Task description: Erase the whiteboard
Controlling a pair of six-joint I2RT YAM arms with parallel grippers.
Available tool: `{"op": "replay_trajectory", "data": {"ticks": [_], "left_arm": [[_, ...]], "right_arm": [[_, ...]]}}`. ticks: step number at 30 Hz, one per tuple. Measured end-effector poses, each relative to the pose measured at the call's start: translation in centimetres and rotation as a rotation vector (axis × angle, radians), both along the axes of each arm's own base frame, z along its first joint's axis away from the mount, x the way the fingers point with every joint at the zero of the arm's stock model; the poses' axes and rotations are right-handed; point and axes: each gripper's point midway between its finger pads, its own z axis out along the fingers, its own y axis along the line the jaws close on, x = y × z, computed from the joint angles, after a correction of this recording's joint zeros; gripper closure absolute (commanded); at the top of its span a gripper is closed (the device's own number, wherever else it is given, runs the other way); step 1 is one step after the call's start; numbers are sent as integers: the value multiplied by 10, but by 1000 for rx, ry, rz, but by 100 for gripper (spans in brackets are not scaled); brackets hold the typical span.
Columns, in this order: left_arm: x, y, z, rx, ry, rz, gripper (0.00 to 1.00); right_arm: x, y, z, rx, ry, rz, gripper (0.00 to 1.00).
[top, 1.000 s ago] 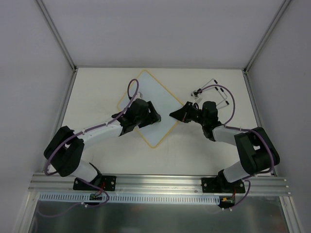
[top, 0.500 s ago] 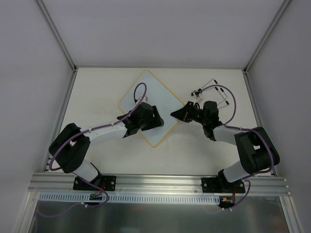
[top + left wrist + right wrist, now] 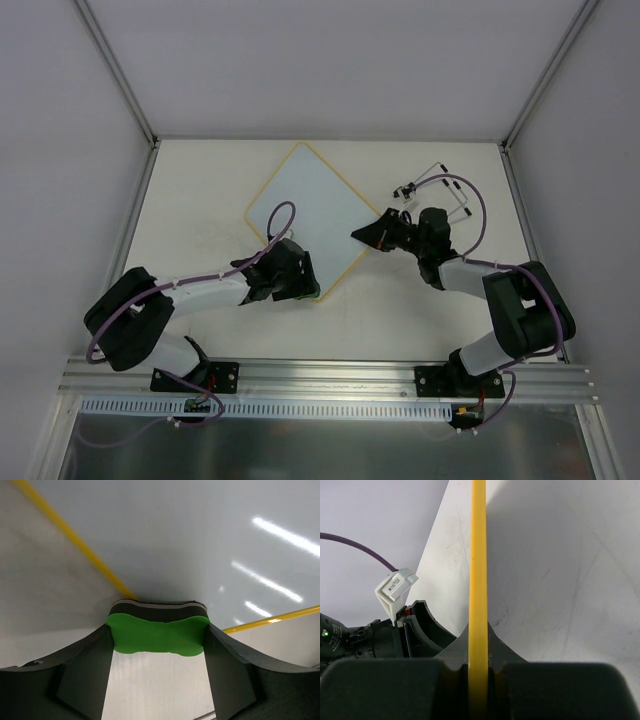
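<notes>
The whiteboard (image 3: 310, 200), white with a thin yellow frame, is held diamond-wise with its right corner raised off the table. No writing shows on it. My left gripper (image 3: 303, 283) is at the board's near corner, shut on a green eraser (image 3: 157, 635) that presses on the board surface (image 3: 200, 540). My right gripper (image 3: 368, 236) is shut on the board's right corner. In the right wrist view the yellow frame edge (image 3: 478, 570) runs straight between its closed jaws (image 3: 478, 650).
A white wire stand with black clips (image 3: 440, 185) lies at the back right behind the right arm. Grey enclosure walls stand on three sides. An aluminium rail (image 3: 330, 378) runs along the near edge.
My left gripper has slid with the eraser from the middle of the board toward me, to its near corner. The right gripper has kept its hold and place.
</notes>
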Motion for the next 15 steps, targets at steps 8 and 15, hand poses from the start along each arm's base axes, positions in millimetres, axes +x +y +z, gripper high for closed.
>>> {"op": "replay_trajectory", "data": {"ticks": [8,15], "left_arm": [[13,88,-3,82,15,197,100],[44,156,15,163,-21,379,100]], "right_arm": [[1,1,2,-1,-6,4,100],[4,-2,4,-6,-12,9,100]]}}
